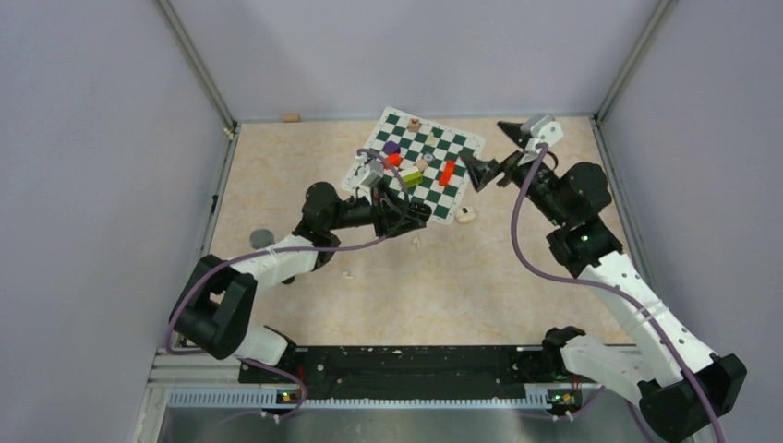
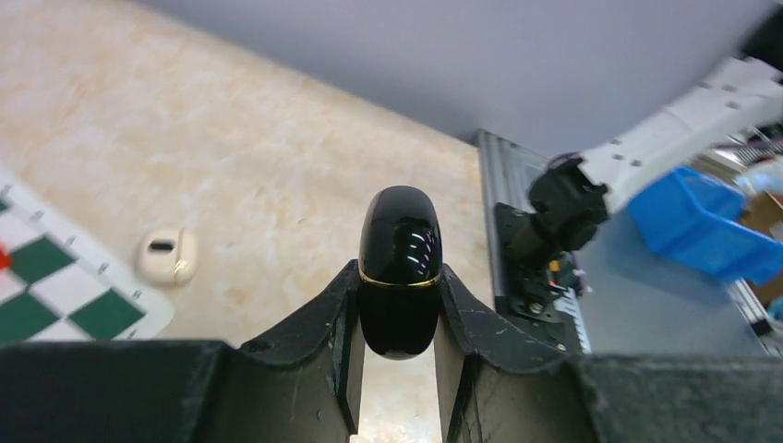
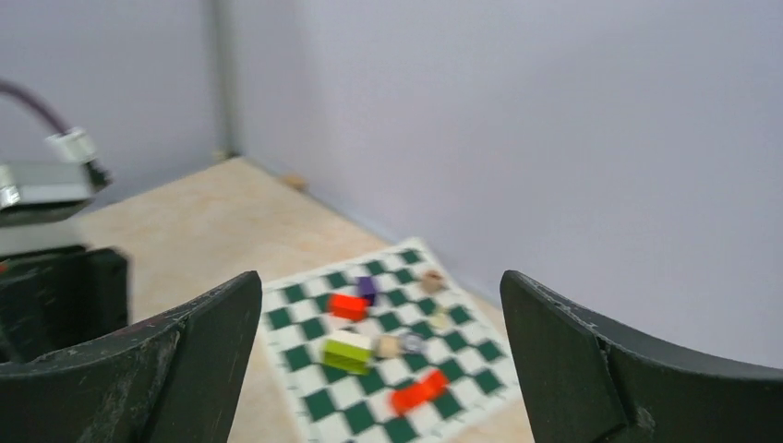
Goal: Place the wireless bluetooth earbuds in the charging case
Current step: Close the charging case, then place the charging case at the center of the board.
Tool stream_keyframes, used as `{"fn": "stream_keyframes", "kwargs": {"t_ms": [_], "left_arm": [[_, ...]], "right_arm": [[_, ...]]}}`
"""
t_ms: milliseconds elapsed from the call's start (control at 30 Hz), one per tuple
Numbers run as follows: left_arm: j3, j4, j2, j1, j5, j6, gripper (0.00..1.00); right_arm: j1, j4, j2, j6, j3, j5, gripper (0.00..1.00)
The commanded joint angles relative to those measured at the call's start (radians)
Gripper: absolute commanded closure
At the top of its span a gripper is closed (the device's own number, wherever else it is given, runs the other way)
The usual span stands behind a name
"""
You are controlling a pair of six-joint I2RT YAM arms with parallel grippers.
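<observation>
Left fingers (image 2: 319, 328) clamped on the shut case (image 2: 399, 258), just off the chessboard's (image 1: 434, 152) near edge; right fingers (image 3: 194, 360) wide apart, empty, beside its right edge.

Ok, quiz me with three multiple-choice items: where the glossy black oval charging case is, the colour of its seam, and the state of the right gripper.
1. The glossy black oval charging case is:
A. in the left gripper
B. in the right gripper
C. in neither

2. Its thin seam band is:
A. red
B. gold
C. blue

3. The right gripper is:
A. shut on the case
B. shut, empty
C. wide open, empty

Answers:
1. A: the left wrist view shows both fingers clamping it.
2. B: the band glints gold.
3. C: the right wrist view shows its fingers far apart with nothing between them.
</observation>
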Motion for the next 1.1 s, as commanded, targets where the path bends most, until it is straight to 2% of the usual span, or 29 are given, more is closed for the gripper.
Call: {"fn": "stream_keyframes", "kwargs": {"t_ms": [0,133,267,400,533,767,900,1067], "left_arm": [[0.082,-0.308,0.096,-0.022,-0.255,0.151,1.00],[0.190,-0.565,0.207,-0.096,-0.409,0.257,1.00],[0.309,-0.735,0.337,-0.164,-0.517,0.254,1.00],[0.391,-0.796,0.453,-0.189,-0.544,0.173,1.00],[0.410,-0.825,0.526,-0.211,-0.578,0.142,0.99],[0.470,-0.884,0.599,-0.235,-0.580,0.118,0.92],[0.495,-0.907,0.618,-0.250,-0.567,0.109,0.82],[0.495,-0.906,0.618,-0.259,-0.562,0.104,0.57]], "right_arm": [[-0.051,-0.030,-0.087,-0.214,-0.023,0.509,0.01],[-0.124,0.110,-0.145,-0.193,-0.143,0.554,0.01],[-0.145,0.146,-0.157,-0.211,-0.178,0.568,0.01],[-0.154,0.179,-0.170,-0.213,-0.216,0.540,0.01],[-0.160,0.208,-0.178,-0.219,-0.247,0.526,0.01],[-0.161,0.230,-0.171,-0.204,-0.273,0.467,0.01],[-0.161,0.236,-0.170,-0.199,-0.279,0.458,0.01],[-0.160,0.239,-0.171,-0.199,-0.281,0.458,0.01]]}}
